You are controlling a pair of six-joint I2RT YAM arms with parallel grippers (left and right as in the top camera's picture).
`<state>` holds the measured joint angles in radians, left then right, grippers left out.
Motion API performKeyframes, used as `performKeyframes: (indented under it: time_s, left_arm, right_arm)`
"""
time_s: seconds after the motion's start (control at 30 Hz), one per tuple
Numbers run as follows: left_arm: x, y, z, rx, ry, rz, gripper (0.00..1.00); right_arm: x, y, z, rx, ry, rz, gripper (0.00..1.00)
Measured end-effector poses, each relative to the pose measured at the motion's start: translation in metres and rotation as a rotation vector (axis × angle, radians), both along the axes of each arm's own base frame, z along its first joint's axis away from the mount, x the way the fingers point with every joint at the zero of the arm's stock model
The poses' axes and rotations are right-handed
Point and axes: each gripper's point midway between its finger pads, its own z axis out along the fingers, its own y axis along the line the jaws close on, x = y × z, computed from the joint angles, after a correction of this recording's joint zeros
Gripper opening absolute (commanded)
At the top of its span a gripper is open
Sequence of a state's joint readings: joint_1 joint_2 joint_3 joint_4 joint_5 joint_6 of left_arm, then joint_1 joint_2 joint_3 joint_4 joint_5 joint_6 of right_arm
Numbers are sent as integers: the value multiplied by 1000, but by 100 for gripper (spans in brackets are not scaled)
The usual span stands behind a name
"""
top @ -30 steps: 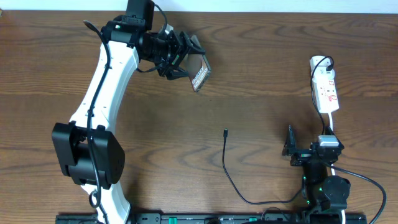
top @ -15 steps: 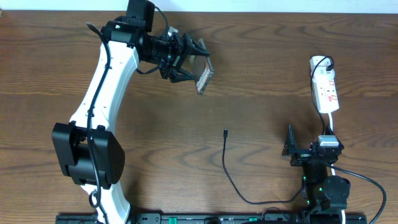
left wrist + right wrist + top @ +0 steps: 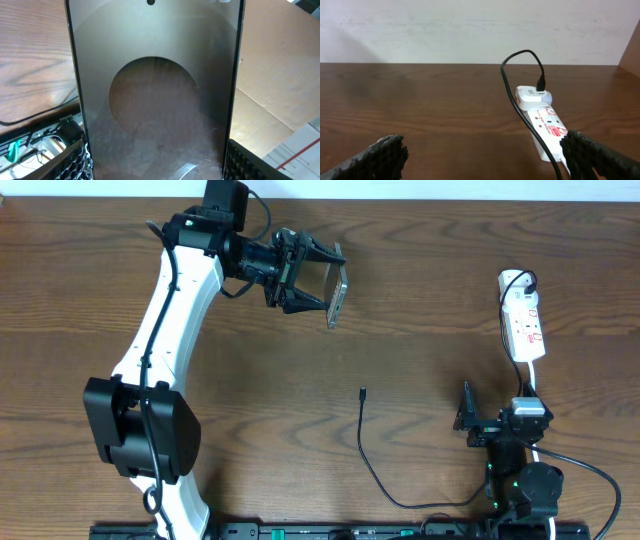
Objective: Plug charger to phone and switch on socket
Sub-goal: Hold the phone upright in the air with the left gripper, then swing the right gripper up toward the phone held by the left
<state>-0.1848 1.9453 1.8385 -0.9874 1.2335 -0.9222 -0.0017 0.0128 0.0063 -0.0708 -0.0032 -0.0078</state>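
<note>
Over on the left, the left gripper (image 3: 322,278) has its jaws clamped across the phone (image 3: 335,310), a slim dark brownish slab with a dark oval on its face. It's tipped up, so the overhead view only catches it as a thin edge-on sliver toward the far side of the brown wooden bench (image 3: 420,300). Can't tell which end has the port. Mid-bench is the charger (image 3: 361,435), a thin black cable lying loose. Its last stretch runs straight near-to-far, with the tiny connector tip (image 3: 363,393) aimed roughly toward the phone but well apart from it. Next over, the right gripper (image 3: 480,150) sits near the front edge, jaws spread wide with nothing in them. I'd say that's the free arm to grab the tip, which lies off to its left. Far right is the socket (image 3: 523,325), a white elongated power strip with red markings, straight ahead of those open jaws.
</note>
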Motion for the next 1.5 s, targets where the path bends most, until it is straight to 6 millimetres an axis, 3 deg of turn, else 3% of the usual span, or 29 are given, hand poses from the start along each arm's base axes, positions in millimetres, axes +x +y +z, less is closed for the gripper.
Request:
performKeyframes:
  time_s: [0.53,0.73,0.9,1.03,1.13,1.23,1.4,1.5]
  left_arm:
    - [-2,-1,3,-19,21,-2,69]
    - [-4,-3,9,-53,38,-13,69]
    - [-5,-4,11,-65,56,-13,69]
    - [-5,-4,11,-66,56,-13,69]
    - [-5,-4,12,-68,56,-14,69]
    - [-5,-4,12,-69,55,-15,69]
    - [-5,-4,12,-69,55,-15,69]
    - [-5,-4,12,-70,55,-15,69]
  right_arm:
    - [0,5,5,35,-20,26,99]
    - [-1,25,14,172,-43,136,99]
    - [-11,63,19,453,9,354,99]
    - [-21,81,46,679,-11,483,99]
    - [-38,89,95,736,-164,617,99]
    - [-50,94,119,764,-209,689,99]
    - [-59,100,148,777,-106,684,99]
    - [-63,101,166,746,41,621,99]
